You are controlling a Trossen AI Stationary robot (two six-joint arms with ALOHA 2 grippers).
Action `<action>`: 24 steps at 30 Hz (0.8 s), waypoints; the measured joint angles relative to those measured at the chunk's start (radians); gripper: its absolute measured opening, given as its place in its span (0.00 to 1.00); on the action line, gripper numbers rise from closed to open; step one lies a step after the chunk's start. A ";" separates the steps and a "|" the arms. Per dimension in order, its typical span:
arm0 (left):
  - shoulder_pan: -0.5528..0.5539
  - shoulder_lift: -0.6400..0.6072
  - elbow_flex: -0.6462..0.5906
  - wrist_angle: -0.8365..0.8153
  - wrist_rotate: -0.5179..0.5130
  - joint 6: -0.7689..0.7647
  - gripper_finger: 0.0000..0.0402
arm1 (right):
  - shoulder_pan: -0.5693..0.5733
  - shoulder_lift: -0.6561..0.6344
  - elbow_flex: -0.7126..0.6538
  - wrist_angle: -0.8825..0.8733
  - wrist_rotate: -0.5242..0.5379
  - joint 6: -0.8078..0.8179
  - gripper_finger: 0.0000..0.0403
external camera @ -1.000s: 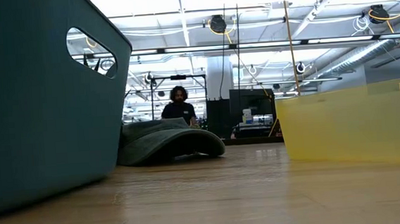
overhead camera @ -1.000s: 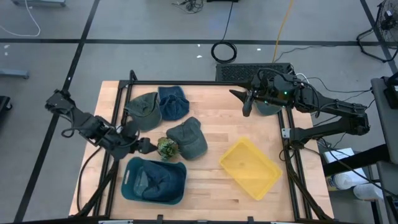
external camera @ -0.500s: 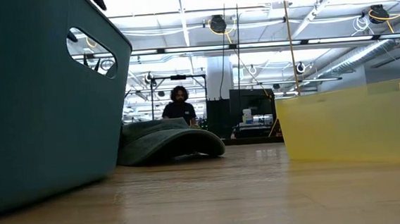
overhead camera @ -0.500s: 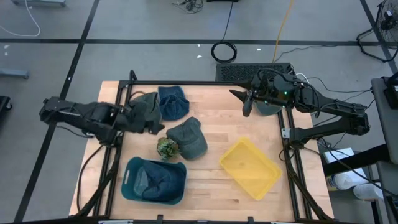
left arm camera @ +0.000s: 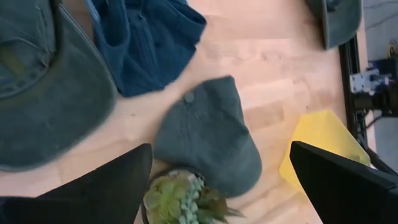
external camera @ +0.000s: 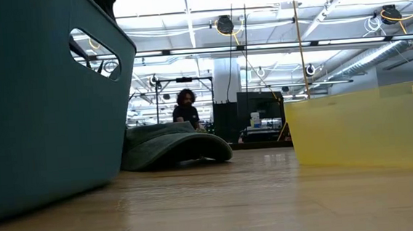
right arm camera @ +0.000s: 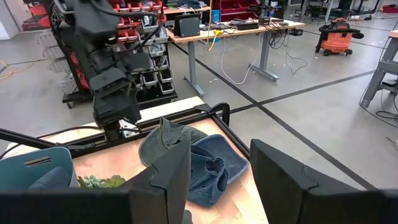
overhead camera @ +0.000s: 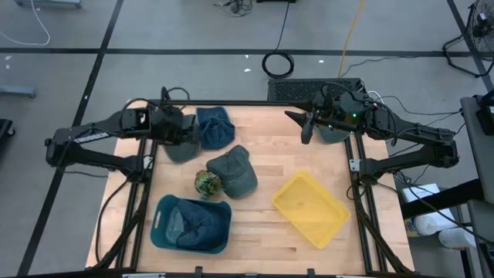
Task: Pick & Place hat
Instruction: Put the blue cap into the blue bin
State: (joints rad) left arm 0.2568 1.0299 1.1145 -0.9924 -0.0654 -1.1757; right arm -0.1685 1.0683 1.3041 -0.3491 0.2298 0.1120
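Three hats lie flat on the table in the high view: an olive hat (overhead camera: pixel 179 145) at far left, a blue hat (overhead camera: pixel 215 127) beside it, and a grey-green hat (overhead camera: pixel 234 171) in the middle. A fourth, dark hat (overhead camera: pixel 333 134) lies at the far right edge. My left gripper (overhead camera: pixel 187 133) hovers open above the olive hat (left arm camera: pixel 37 87) and touches nothing; the grey-green hat (left arm camera: pixel 208 134) shows between its fingers. My right gripper (overhead camera: pixel 302 126) is open in the air beside the dark hat. It looks across at the olive hat (right arm camera: pixel 163 144) and the blue hat (right arm camera: pixel 214 163).
A teal bin (overhead camera: pixel 164 232) with blue cloth inside stands near left, a yellow bin (overhead camera: pixel 310 208) near right. A small succulent (overhead camera: pixel 206 183) sits beside the grey-green hat. The low view shows the teal bin (external camera: pixel 38 105), the yellow bin (external camera: pixel 368 130) and a person (external camera: pixel 185 108) far behind.
My left arm has swung from beside the succulent toward the table's far edge and now stands over the olive hat. The hats have stayed where they were.
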 joint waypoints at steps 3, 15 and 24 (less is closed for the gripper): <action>0.056 0.014 0.000 0.000 0.028 0.039 0.97 | 0.000 0.000 0.000 0.000 0.000 0.000 0.39; 0.261 0.141 0.065 -0.085 0.163 0.216 0.97 | 0.000 0.000 0.000 0.000 0.000 -0.003 0.39; 0.389 0.289 0.242 -0.213 0.132 0.365 0.97 | 0.000 0.000 0.000 0.000 0.000 -0.003 0.39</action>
State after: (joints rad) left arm 0.6454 1.3184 1.3560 -1.2057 0.0666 -0.8104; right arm -0.1688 1.0679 1.3041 -0.3492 0.2295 0.1085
